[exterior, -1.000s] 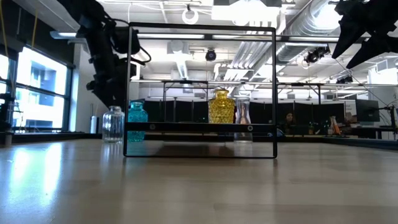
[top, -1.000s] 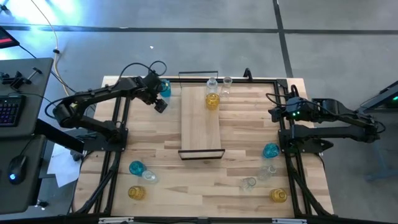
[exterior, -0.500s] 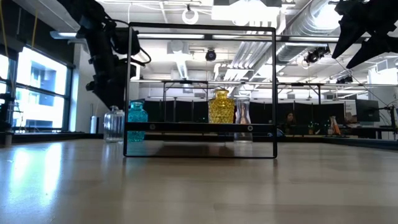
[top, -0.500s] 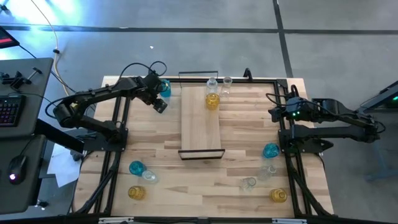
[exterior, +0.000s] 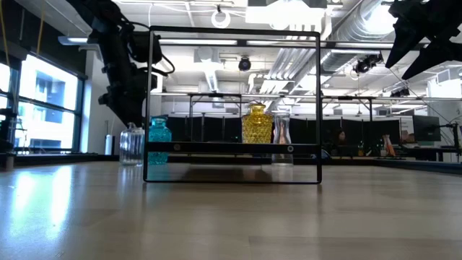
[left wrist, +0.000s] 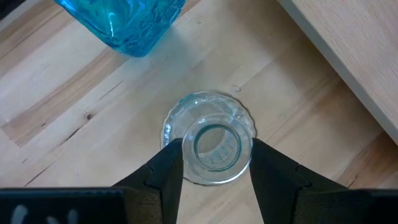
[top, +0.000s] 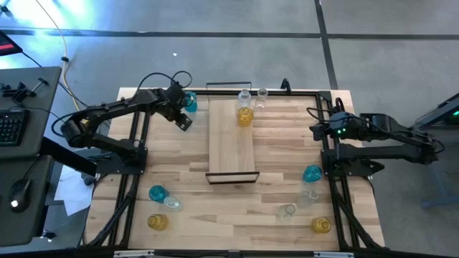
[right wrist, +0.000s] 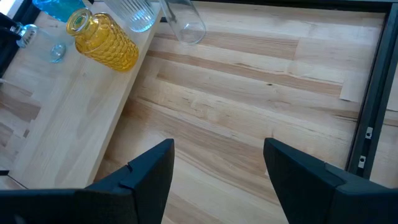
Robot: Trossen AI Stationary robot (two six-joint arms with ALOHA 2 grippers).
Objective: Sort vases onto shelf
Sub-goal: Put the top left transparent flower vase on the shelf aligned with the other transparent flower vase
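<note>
A clear vase stands on the table just beside the shelf, next to a blue vase. The left gripper sits over it, fingers closed on its neck. A yellow vase stands on the shelf. The right gripper waits open at the table's right edge.

Amber vase: yellow glass, dimpled honeycomb pattern. Teal vase: blue, faceted. Clear vase: colourless, scalloped rim. Shelf: light wood, black frame. Worktop: pale wood planks.
</note>
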